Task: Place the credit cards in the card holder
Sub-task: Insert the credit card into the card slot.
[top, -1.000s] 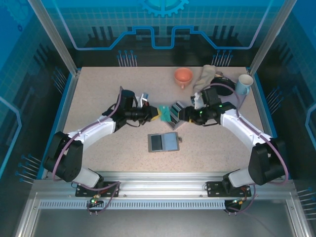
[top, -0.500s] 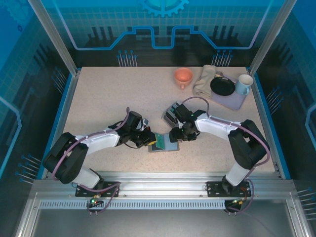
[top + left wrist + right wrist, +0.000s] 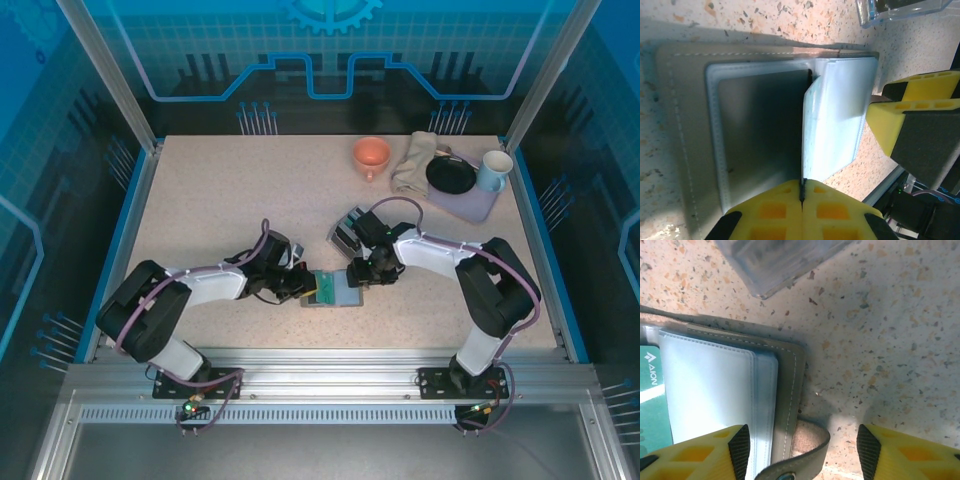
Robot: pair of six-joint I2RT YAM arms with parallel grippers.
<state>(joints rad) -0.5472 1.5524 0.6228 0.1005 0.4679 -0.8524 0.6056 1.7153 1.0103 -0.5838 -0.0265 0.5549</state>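
From above, we see the left pincer (image 3: 308, 287) shut on a thin teal-green plastic card (image 3: 325, 286). A second ago it was farther back. Now it is down at the flat grey card holder with clear pockets (image 3: 346, 298), near the middle.

The left wrist view shows the card (image 3: 825, 140) pinched at a pocket's mouth.

In the right wrist view, the right pincer (image 3: 800, 450) stands half open over the holder's right edge, gripping nothing. We think the card slides in next.
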